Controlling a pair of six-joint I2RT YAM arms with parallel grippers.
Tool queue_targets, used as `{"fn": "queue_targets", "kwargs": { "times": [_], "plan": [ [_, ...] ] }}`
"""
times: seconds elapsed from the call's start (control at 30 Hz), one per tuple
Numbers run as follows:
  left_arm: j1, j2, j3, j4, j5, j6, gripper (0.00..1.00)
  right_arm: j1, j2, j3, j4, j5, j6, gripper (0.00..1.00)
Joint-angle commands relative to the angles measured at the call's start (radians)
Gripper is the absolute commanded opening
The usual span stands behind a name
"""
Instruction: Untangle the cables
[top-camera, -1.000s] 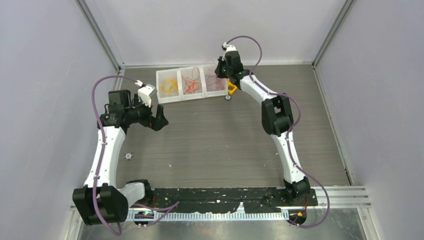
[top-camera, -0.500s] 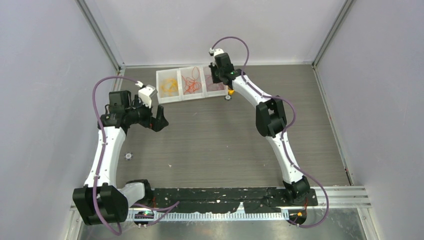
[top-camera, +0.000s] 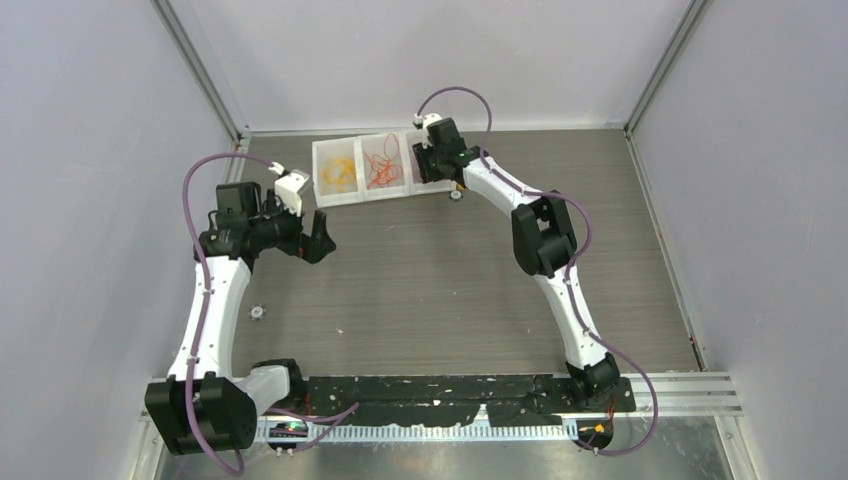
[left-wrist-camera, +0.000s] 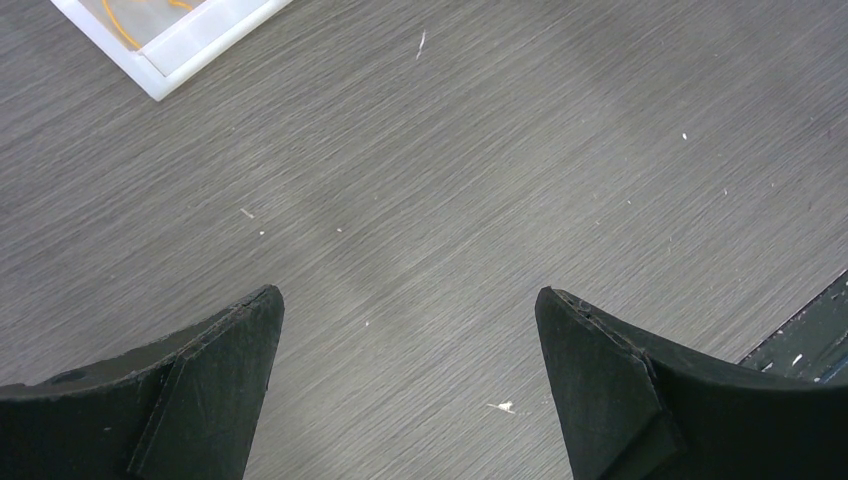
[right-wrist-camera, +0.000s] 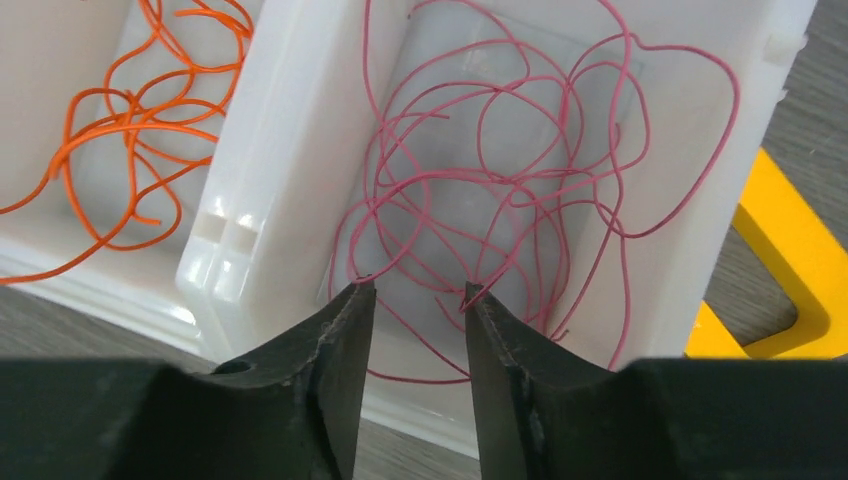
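Keeping thin pink-red curly wires (right-wrist-camera: 490, 170) apart in white plastic tray (right-wrist-camera: 690, 270), 12 o'clock
Poised over them with right end effector (right-wrist-camera: 418, 295) narrowly parted, left end effector (left-wrist-camera: 410, 300) wide at 9 o'clock, both empty

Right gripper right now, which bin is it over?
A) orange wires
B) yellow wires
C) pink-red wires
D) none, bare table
C: in the right wrist view the right gripper has its fingertips over the white bin that holds the pink-red wires, with the orange wires one bin over.
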Motion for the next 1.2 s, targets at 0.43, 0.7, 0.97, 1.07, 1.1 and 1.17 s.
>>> {"fn": "queue_targets", "kwargs": {
  "times": [0.43,0.7,0.97,1.07,1.1,1.17],
  "plan": [
    [0.006,0.144,0.268,-0.183,-0.241,-0.125,0.99,-0.039,-0.522,-0.275,0.087,-0.245,-0.084,0.96],
    [0.006,0.278,0.452,-0.28,-0.313,-0.087,0.99,-0.196,-0.743,-0.422,-0.028,-0.339,-0.027,0.95],
    [-0.037,0.313,0.379,-0.202,-0.383,-0.116,0.99,-0.438,-1.016,-0.85,-0.061,-0.297,-0.105,0.95],
    [-0.081,0.315,0.331,-0.154,-0.42,-0.121,0.99,-0.529,-1.119,-0.996,-0.058,-0.293,-0.128,0.95],
    [-0.1,0.316,0.319,-0.143,-0.43,-0.126,0.99,-0.542,-1.138,-1.053,-0.057,-0.291,-0.14,0.95],
    [-0.137,0.319,0.296,-0.126,-0.443,-0.131,0.99,-0.565,-1.193,-1.132,-0.05,-0.283,-0.159,0.95]
  ]
}}
